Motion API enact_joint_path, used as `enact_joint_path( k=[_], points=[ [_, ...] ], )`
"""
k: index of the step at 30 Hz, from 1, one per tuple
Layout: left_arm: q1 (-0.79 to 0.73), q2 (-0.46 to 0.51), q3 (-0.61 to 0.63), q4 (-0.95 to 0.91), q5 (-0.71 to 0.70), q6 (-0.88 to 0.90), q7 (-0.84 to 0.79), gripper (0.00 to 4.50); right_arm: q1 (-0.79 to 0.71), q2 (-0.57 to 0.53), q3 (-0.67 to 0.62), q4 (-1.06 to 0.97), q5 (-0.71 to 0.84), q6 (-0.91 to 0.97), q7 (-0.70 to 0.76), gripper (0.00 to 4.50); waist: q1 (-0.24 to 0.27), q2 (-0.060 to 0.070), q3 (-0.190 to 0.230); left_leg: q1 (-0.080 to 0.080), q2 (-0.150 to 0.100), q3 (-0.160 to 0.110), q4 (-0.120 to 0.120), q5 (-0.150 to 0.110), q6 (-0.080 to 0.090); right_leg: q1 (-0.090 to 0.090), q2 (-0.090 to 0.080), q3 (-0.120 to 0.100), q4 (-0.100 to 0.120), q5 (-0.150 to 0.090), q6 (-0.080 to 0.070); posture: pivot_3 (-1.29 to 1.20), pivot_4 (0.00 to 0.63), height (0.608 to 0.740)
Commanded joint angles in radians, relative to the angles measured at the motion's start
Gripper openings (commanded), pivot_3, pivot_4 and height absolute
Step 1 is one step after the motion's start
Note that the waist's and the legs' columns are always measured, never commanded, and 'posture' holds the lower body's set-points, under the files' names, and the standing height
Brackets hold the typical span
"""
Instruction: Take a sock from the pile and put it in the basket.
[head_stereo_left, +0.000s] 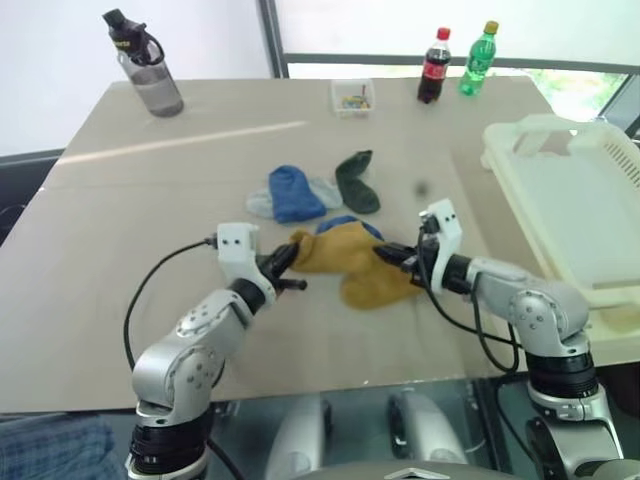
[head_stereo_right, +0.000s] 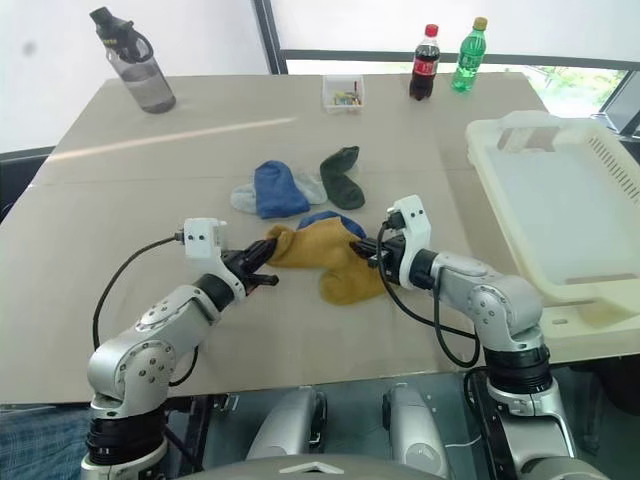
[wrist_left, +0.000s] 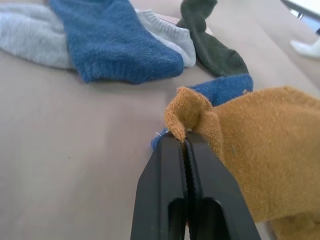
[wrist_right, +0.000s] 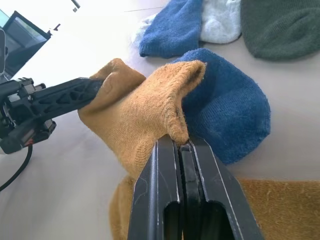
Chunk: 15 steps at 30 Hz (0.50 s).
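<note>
A mustard yellow sock is stretched a little above the table between my two grippers. My left gripper is shut on its left edge, and my right gripper is shut on its right edge. A second mustard sock lies on the table just below it, and a blue sock lies behind it. The rest of the pile sits farther back: a blue sock, a pale grey sock and a dark green sock. The white basket stands at the table's right side.
At the table's far edge stand a grey water bottle, a small clear box, a cola bottle and a green bottle. The table's front edge runs just below my arms.
</note>
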<state>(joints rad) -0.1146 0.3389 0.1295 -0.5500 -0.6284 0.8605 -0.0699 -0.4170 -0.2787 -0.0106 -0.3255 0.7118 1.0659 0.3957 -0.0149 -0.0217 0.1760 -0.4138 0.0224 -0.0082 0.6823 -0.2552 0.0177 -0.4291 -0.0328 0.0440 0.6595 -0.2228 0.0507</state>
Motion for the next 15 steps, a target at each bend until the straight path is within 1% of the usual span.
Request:
enact_joint_path(
  k=[1,6,10,12,15],
  points=[
    [-0.028,0.041,-0.036,-0.079,0.052,0.005,0.003,0.00,-0.014,-0.015,-0.063,-0.070,0.048,-0.003,0.002,0.01,0.000,0.000,0.000,0.000,0.000,0.000,0.000,0.000,0.000,0.000,0.000,0.000,0.000,0.000,0.000,0.00,0.150,0.740],
    [-0.072,0.070,-0.094,-0.123,0.097,0.095,0.037,0.00,0.000,-0.033,-0.113,-0.112,0.106,-0.006,0.008,0.01,0.000,0.000,0.000,0.000,0.000,0.000,0.000,0.000,0.000,0.000,0.000,0.000,-0.001,0.000,0.000,0.00,0.150,0.740],
    [-0.111,0.106,-0.136,-0.154,0.122,0.163,0.032,0.00,0.020,-0.049,-0.161,-0.145,0.163,-0.020,0.022,0.01,-0.001,0.000,0.000,0.000,0.000,0.000,-0.001,0.000,0.000,0.000,0.000,0.000,-0.001,0.000,0.000,0.00,0.150,0.740],
    [-0.128,0.093,-0.138,-0.169,0.102,0.201,0.032,0.00,0.038,-0.071,-0.176,-0.159,0.176,-0.018,0.027,0.01,-0.001,0.000,0.000,0.000,0.000,0.000,-0.001,0.000,0.000,0.000,0.000,0.000,-0.001,0.000,0.000,0.00,0.150,0.740],
    [-0.145,0.031,-0.130,-0.199,0.022,0.248,0.007,0.00,0.077,-0.113,-0.203,-0.187,0.198,-0.013,0.029,0.01,0.001,0.000,0.000,-0.001,0.000,0.000,-0.001,0.000,0.000,0.000,0.000,0.000,-0.002,0.000,0.000,0.00,0.150,0.740]
  ],
)
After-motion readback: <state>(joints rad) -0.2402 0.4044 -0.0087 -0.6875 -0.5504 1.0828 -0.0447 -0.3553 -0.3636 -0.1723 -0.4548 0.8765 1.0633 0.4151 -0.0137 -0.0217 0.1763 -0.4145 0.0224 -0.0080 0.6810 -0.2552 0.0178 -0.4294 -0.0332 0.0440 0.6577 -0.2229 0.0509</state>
